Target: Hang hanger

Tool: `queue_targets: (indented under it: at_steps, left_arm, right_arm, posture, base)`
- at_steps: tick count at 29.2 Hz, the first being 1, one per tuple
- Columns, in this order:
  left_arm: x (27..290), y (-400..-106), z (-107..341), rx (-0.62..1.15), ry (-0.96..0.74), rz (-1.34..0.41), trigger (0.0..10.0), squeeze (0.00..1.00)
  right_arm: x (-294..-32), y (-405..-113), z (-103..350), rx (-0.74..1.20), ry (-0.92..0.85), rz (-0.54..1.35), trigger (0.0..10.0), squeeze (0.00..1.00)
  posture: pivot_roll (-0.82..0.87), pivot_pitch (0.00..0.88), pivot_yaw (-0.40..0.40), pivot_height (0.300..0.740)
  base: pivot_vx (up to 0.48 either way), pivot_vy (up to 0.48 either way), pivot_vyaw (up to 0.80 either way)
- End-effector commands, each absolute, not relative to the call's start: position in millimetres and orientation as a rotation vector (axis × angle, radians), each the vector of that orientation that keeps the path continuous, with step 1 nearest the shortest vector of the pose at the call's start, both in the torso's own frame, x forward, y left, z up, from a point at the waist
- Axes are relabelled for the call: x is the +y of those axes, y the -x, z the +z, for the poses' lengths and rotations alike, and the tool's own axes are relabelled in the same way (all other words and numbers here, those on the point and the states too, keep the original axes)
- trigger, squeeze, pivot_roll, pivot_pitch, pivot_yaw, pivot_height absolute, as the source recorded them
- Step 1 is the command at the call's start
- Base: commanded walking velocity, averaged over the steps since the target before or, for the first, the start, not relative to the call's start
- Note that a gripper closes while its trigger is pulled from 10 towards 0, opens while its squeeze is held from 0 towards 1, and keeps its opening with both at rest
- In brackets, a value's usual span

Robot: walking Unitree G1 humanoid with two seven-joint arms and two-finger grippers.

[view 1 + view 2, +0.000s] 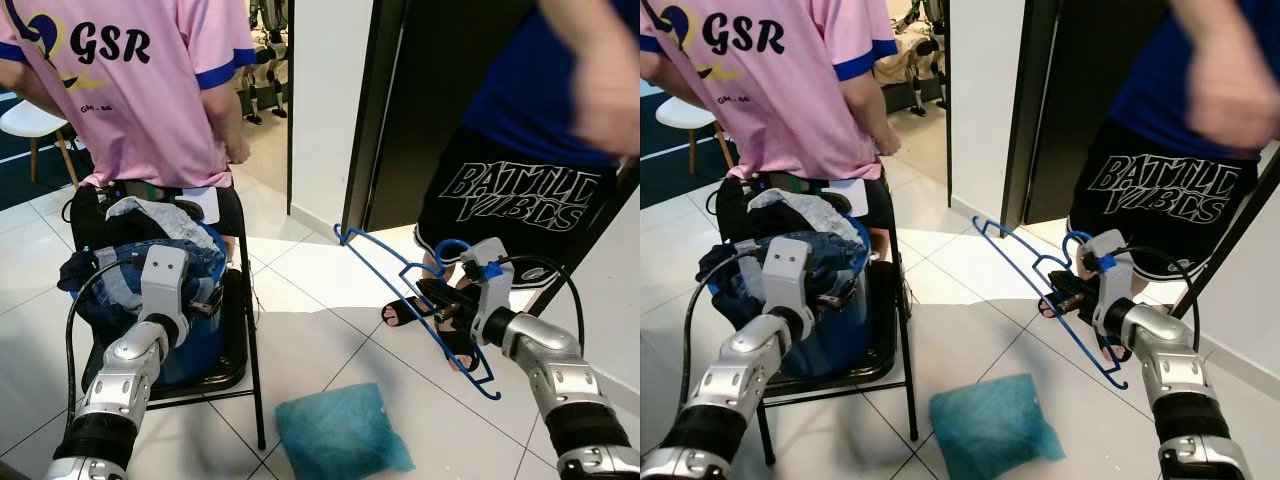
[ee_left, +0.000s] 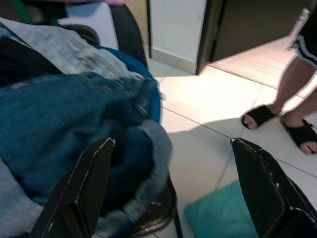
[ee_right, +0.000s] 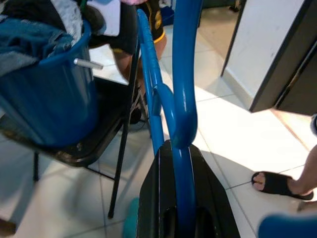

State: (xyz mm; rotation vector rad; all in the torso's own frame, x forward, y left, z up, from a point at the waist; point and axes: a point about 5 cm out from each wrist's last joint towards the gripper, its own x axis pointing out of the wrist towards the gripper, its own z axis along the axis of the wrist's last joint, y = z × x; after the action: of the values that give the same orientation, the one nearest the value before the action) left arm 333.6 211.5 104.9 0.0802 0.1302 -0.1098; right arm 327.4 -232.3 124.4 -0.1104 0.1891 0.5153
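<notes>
Right gripper clamped on thin blue plastic hanger, held at four o'clock above white tiled floor. Left gripper spread wide, at eight o'clock beside blue laundry bucket on black chair.

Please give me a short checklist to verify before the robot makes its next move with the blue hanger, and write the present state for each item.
1. Right gripper shut on the blue hanger: ok; the right wrist view shows the fingers clamped around it.
2. Hanger free of snags: ok; it hangs in the air above the tiled floor.
3. Path free of people: not ok; a person in black shorts stands right behind the hanger.
4. Left gripper open and unloaded: ok; it hovers over the clothes in the blue bucket.
5. Rail or hook to hang on: cannot tell.
</notes>
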Motion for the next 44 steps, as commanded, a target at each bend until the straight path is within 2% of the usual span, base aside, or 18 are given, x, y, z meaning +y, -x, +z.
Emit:
queue_targets:
  at_steps: [1, 18, 23, 29, 35, 44]
  left_arm:
    - [212, -335, 102, 0.136, -0.085, -0.105, 10.0, 0.0]
    - [213, -335, 88, 0.149, -0.078, -0.096, 10.0, 0.0]
    - [208, -334, 83, 0.155, -0.067, -0.109, 10.0, 0.0]
    - [207, -333, 79, 0.178, -0.129, -0.127, 10.0, 0.0]
    - [226, -329, 76, 0.199, -0.291, -0.008, 10.0, 0.0]
    - [243, -320, 67, 0.249, -0.341, 0.109, 10.0, 0.0]
  right_arm:
    - [-229, -328, 126, 0.184, 0.118, 0.502, 10.0, 0.0]
    - [-220, -329, 124, 0.211, 0.14, 0.472, 10.0, 0.0]
    - [-226, -326, 130, 0.204, 0.149, 0.447, 10.0, 0.0]
    - [-233, -320, 133, 0.208, 0.159, 0.43, 10.0, 0.0]
    - [-238, -316, 134, 0.216, 0.167, 0.416, 10.0, 0.0]
    - [-239, -313, 137, 0.218, 0.172, 0.411, 10.0, 0.0]
  posture:
    - [0.01, 0.0, -0.045, 0.74]
    - [0.01, 0.0, -0.052, 0.74]
    - [-0.02, 0.0, -0.044, 0.74]
    - [-0.03, 0.013, -0.042, 0.74]
    - [-0.03, 0.026, -0.041, 0.74]
    - [-0.04, 0.044, -0.04, 0.74]
  base:
    - [0.0, 0.0, 0.0]
    - [0.0, 0.0, 0.0]
    - [0.0, 0.0, 0.0]
    - [0.0, 0.0, 0.0]
    - [0.0, 0.0, 0.0]
    - [0.0, 0.0, 0.0]
